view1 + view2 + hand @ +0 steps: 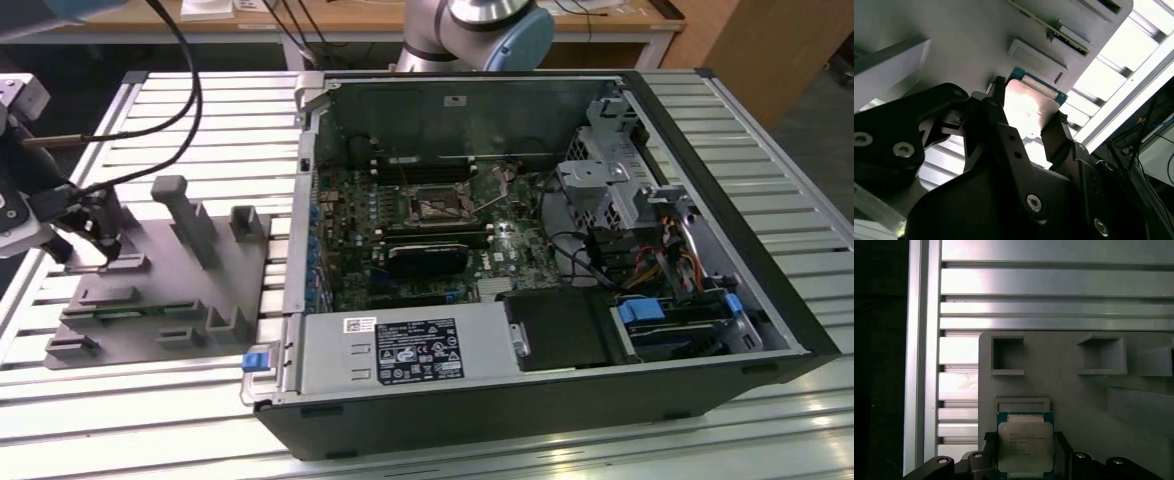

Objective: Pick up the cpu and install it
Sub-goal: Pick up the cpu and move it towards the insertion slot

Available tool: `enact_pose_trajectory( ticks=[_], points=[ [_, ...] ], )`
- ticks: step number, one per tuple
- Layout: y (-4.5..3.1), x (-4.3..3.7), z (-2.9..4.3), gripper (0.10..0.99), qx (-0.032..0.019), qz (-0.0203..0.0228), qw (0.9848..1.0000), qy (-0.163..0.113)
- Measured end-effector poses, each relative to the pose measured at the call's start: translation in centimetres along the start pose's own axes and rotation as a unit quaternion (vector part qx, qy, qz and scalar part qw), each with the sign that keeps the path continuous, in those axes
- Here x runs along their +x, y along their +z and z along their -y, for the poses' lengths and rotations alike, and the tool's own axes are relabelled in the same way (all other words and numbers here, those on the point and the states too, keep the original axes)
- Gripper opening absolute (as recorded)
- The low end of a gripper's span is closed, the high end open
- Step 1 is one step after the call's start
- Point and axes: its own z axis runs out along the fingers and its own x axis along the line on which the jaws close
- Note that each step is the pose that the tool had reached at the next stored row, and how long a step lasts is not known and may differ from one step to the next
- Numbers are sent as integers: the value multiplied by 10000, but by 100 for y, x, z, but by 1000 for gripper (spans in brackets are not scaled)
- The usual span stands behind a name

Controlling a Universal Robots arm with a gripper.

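Where the black two-fingered pincer (1029,107) grips its opposite edges, the small square cpu (1025,445) shows a pale silver-grey metal lid and green rim; it lies over the grey plastic holder block (1074,400).

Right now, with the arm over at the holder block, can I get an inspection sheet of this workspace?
Surface: slatted aluminium table.
Job's things: cpu over the grey holder block; motherboard socket inside the open computer case.
Clutter: a green memory stick in the holder block; papers on the bench behind.
Grippers: the gripper is shut on two opposite edges of the cpu, seen in both wrist views.
Cables: black cables hang down toward the gripper; coloured wiring inside the case.
Surroundings: a robot arm joint behind the case.
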Motion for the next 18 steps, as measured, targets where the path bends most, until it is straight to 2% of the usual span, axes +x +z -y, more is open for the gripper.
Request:
enact_pose_trajectory(
  ticks=[7, 18],
  points=[
    [-173, -4, -10, 537, 0, 0, 10000, 0],
    [-525, -11, -32, 537, 0, 0, 10000, 0]
  ],
)
